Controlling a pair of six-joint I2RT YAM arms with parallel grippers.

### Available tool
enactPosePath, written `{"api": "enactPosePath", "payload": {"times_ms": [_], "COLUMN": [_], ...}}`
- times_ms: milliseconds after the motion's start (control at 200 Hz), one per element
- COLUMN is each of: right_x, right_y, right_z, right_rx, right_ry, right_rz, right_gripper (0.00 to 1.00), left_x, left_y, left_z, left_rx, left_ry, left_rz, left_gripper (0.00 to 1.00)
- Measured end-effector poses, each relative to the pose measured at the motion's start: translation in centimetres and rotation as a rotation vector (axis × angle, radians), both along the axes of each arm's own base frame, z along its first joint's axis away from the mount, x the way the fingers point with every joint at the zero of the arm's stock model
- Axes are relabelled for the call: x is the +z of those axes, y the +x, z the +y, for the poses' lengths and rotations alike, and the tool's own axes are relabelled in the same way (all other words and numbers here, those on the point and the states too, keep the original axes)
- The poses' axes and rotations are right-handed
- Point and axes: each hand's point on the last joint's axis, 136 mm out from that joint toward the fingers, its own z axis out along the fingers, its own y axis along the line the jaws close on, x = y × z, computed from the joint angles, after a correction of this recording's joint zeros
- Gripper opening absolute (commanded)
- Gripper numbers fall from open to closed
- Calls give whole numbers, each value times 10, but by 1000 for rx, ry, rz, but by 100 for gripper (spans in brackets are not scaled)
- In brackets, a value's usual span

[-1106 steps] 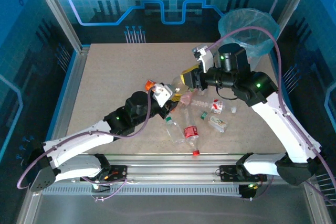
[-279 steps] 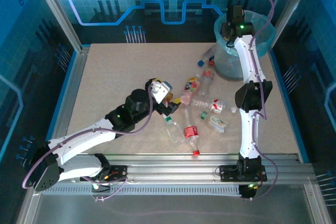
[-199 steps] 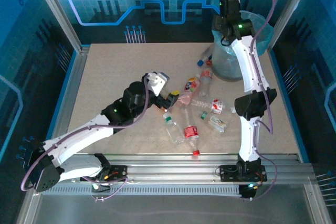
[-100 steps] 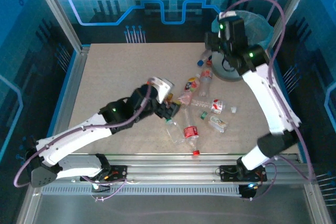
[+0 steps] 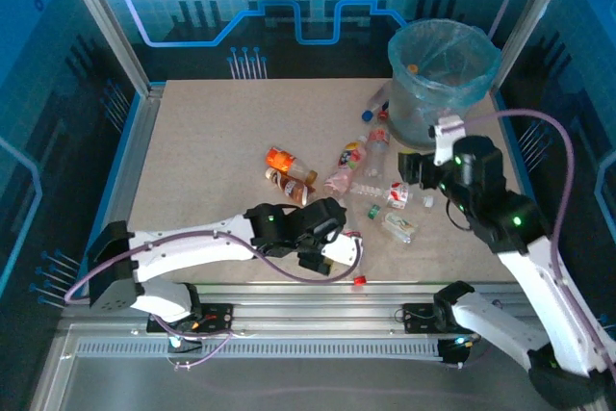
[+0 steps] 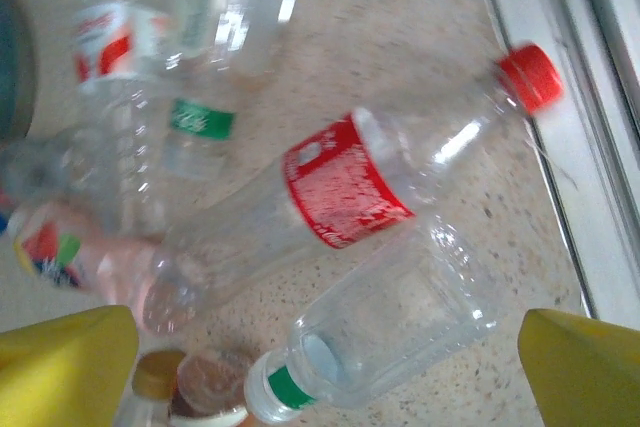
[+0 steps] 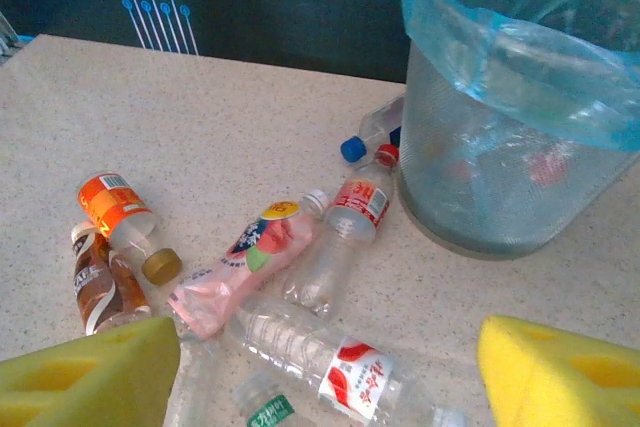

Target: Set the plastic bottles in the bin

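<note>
Several plastic bottles lie in a pile mid-table. My left gripper (image 5: pixel 327 233) (image 6: pixel 325 362) hangs open low over the front ones. Between its yellow fingertips (image 6: pixel 65 367) lies a clear bottle with a green neck ring (image 6: pixel 385 332), untouched. A red-labelled, red-capped bottle (image 6: pixel 345 182) lies just beyond it. My right gripper (image 5: pixel 409 168) (image 7: pixel 320 367) is open and holds nothing, right of the pile. A red-and-white labelled bottle (image 7: pixel 340 372) lies beneath it. The bin (image 5: pixel 443 74) (image 7: pixel 510 147), lined with a light-blue bag, stands at the back right with some bottles inside.
An orange-labelled bottle (image 5: pixel 284 161) and a brown one (image 5: pixel 287 183) lie left of the pile. A pink bottle (image 7: pixel 250 257) and a red-labelled one (image 7: pixel 345 227) lie nearer the bin. A blue-capped bottle (image 7: pixel 365 137) rests against its base. The aluminium front rail (image 6: pixel 590 147) runs close by.
My right arm came away from the bin's rim and dropped slightly beside the pile. My left arm swung forward to the front bottles, uncovering the orange and brown ones.
</note>
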Motion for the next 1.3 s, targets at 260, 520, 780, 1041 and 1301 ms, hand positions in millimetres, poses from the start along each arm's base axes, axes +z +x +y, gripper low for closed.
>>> {"api": "enactPosePath", "payload": {"times_ms": [260,520,780,1041,1301], "right_x": [-7,-36,-37,-30,-38], "right_y": [-26,-12,-11,-8,-4], "right_z": [-15,10,9,2,-2], "right_rx": [5,93,90,65,55], "right_ry": [-5,-4,0,16,33], "right_rz": [-59,52,41,12,30], "right_gripper": [81,82,83,82,82], "left_x": [-29,-23,-29,-59,-65], "left_y": [-1,31,61,81,93], "left_z": [-11,-34,-60,-53,-50], "left_rx": [-134,-187,-209,-213,-256], "left_ry": [104,113,140,247,303], "left_rz": [-8,-38,-39,14,-5], "left_gripper": [98,93,90,90,92]}}
